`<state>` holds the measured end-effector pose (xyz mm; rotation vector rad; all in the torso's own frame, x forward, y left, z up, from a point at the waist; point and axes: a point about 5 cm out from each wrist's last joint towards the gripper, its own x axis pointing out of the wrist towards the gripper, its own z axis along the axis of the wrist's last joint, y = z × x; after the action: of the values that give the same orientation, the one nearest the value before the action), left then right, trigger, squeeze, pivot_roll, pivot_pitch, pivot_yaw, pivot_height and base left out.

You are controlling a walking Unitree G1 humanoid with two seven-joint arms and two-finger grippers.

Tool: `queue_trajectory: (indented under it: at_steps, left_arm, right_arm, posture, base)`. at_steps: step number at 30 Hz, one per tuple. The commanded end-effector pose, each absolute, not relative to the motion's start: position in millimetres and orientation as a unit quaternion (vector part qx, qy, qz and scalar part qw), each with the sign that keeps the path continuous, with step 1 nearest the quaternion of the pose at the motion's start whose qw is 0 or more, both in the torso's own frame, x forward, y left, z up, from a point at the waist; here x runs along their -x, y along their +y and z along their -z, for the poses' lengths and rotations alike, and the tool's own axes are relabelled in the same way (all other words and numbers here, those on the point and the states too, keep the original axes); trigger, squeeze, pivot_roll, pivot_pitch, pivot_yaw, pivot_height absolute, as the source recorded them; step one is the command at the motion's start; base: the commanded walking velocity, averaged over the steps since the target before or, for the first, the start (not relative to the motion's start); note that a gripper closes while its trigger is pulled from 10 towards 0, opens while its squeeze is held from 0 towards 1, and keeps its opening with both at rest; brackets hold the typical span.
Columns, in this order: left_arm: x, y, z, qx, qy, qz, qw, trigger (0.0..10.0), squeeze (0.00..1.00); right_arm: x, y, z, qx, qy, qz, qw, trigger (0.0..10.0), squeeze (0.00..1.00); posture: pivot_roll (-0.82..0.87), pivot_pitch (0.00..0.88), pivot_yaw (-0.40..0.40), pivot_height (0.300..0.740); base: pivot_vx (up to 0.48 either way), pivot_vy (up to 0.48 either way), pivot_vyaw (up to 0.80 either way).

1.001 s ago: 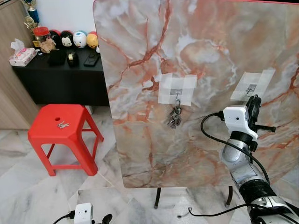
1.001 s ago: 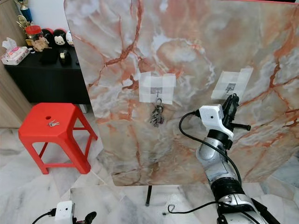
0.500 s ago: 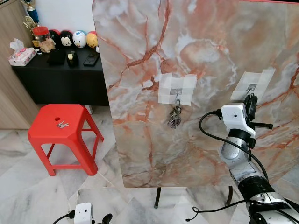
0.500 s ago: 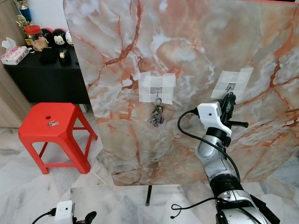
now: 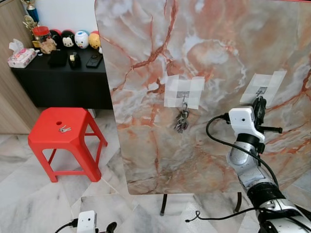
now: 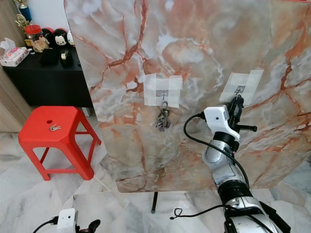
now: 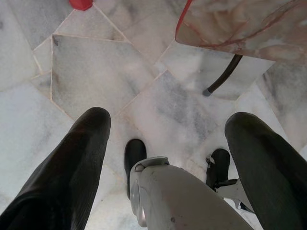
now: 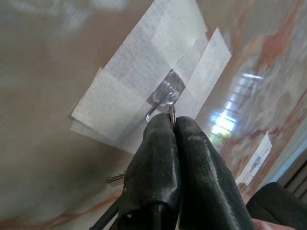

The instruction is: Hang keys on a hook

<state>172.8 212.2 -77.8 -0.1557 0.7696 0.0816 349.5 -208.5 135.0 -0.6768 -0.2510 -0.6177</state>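
Two metal hooks are taped to an upright marble board. From the left hook hangs a bunch of keys. My right gripper is raised to the right hook and is shut on a key ring. The ring's top edge sits right at the tip of that hook, and a key dangles below the fingers. Another set of keys lies on the red stool. My left gripper hangs open, low over the floor.
The board stands on thin black legs over a marble floor. A black cabinet with toys and a tissue box stands at the back left. A black cable loops off my right wrist.
My right gripper has edged slightly left, bringing the key ring closer to the right hook. The hung keys and the stool have not moved.
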Motion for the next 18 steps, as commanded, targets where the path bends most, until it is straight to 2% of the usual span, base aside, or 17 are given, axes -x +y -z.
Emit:
queue_trajectory:
  at_steps: [1,18]
  left_arm:
    - [-171.9,210.6,78.6,0.079,0.376,-0.041,0.922,10.0,0.0]
    - [-172.3,209.6,78.6,0.08,0.376,-0.041,0.922,10.0,0.0]
  right_arm:
    - [-352.3,-207.6,-135.6,0.324,-0.111,0.295,0.892,10.0,0.0]
    - [-351.9,-202.7,-126.6,0.329,-0.088,0.279,0.898,10.0,0.0]
  posture:
    - [0.11,0.076,-0.057,0.74]
    - [0.11,0.076,-0.06,0.74]
  base:
    - [0.0,0.0,0.0]
    - [0.0,0.0,0.0]
